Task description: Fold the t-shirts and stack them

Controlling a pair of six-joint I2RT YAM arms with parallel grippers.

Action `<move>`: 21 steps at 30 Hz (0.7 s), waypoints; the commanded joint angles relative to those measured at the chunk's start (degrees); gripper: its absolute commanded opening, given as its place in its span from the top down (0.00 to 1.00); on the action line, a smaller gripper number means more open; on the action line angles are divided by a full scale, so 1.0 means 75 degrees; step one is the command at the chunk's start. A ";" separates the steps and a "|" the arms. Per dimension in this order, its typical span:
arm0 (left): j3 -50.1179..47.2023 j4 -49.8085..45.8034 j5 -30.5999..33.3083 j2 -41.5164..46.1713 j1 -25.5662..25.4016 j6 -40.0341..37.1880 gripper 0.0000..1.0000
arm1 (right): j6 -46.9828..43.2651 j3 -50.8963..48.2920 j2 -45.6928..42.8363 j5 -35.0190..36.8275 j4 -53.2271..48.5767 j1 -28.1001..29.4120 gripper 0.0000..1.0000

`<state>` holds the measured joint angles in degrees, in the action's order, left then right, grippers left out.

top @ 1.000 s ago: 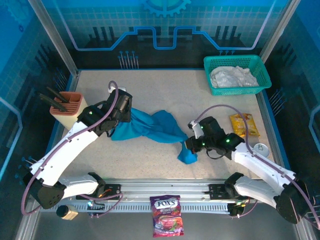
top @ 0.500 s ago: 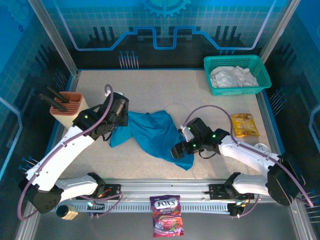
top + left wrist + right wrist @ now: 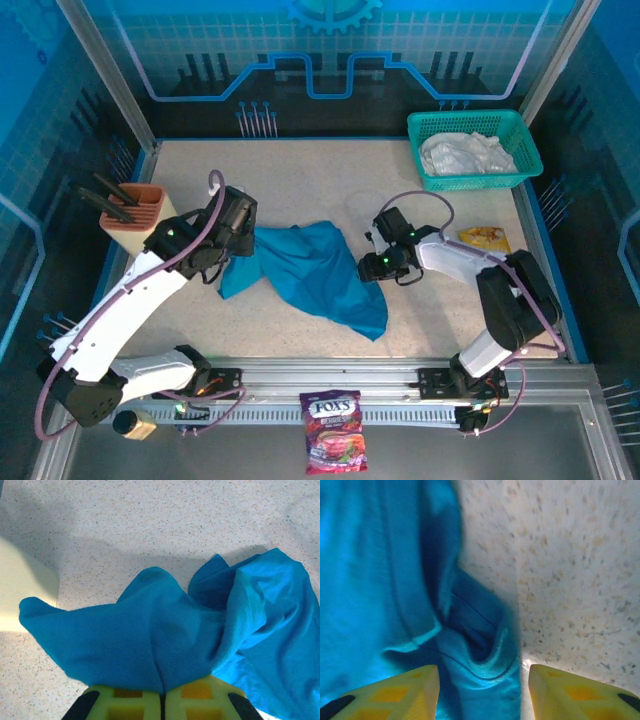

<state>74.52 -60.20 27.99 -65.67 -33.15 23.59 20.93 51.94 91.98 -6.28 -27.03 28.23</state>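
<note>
Top external view: blue shirt (image 3: pixel 310 270) lies crumpled on the tabletop (image 3: pixel 300 175). Left jaws pinch its left edge tight. Right jaws stand apart at its right edge.

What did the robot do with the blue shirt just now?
The right hand let go of the blue shirt and moved farther back to its right edge, open; the shirt untwisted and spread. The left hand kept pinching it. The white shirt stayed in the basket.
</note>
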 commanded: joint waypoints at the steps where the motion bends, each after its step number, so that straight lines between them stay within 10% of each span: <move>1: 0.0017 -0.0077 -0.0059 0.0037 0.0039 0.0143 0.99 | 0.0070 -0.0161 -0.0167 0.0038 -0.0038 0.0132 0.49; 13: -0.0572 0.0272 0.0652 -0.1188 0.0125 0.0498 0.96 | 0.0402 -0.1299 -0.2457 0.0383 -0.1273 0.0662 0.23; 21: -0.1227 0.1752 0.1024 -0.2690 0.1400 0.0873 0.99 | 0.1502 -0.2380 -0.3479 -0.0049 -0.1164 0.1414 0.21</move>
<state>65.87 -52.51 32.58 -82.98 -25.10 27.97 27.66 36.27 68.36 -4.84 -34.17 37.21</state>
